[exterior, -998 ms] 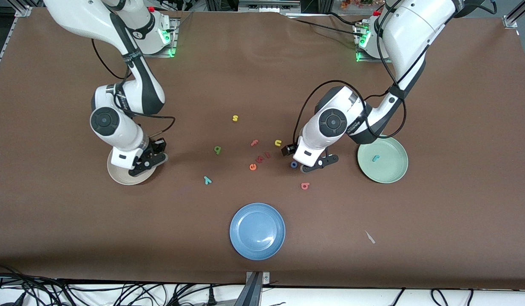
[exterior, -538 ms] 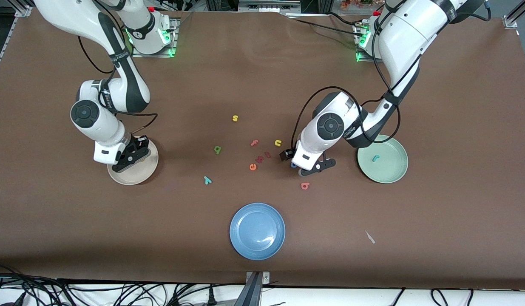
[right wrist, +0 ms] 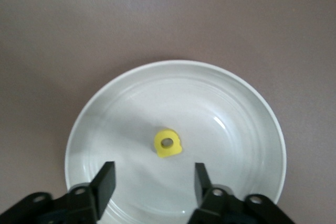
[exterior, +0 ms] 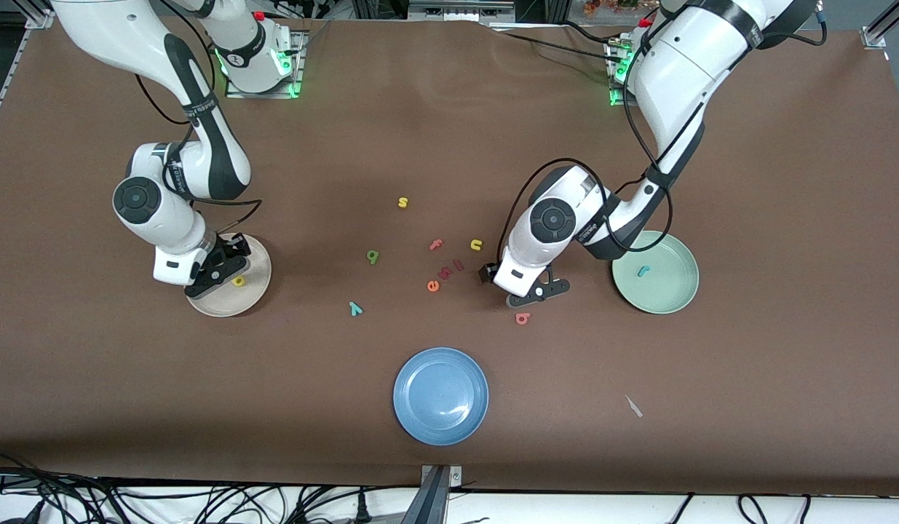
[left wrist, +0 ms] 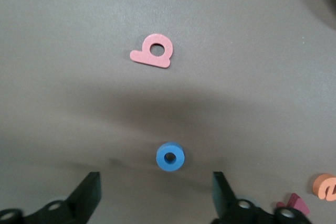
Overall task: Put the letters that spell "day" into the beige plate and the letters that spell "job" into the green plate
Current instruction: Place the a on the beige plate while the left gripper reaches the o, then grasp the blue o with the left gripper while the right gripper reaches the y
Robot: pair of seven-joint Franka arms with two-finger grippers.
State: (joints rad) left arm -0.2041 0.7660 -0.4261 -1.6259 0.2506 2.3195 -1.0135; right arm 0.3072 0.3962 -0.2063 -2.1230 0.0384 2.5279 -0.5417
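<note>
Two letters are home: the yellow d (right wrist: pixel 167 144) lies in the beige plate (exterior: pixel 254 295) under the right gripper (exterior: pixel 218 271), its jaws apart and empty, and the teal j (exterior: pixel 643 271) in the green plate (exterior: pixel 675 295). Left gripper (left wrist: pixel 156 195) hangs wide open over the blue o (left wrist: pixel 170 157), holding nothing. Such a small ring might squirt sideways toward the red b (left wrist: pixel 152 52) if the fingers close off-centre.

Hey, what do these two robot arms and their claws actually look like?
Both arms have glossy white shells with black joint bands and round dark caps on the wrist joints. Thin black cables loop loosely beside each forearm. Green lights glow at both bases. The left claw and right claw are black, with two flat fingers below a white wrist block.
</note>
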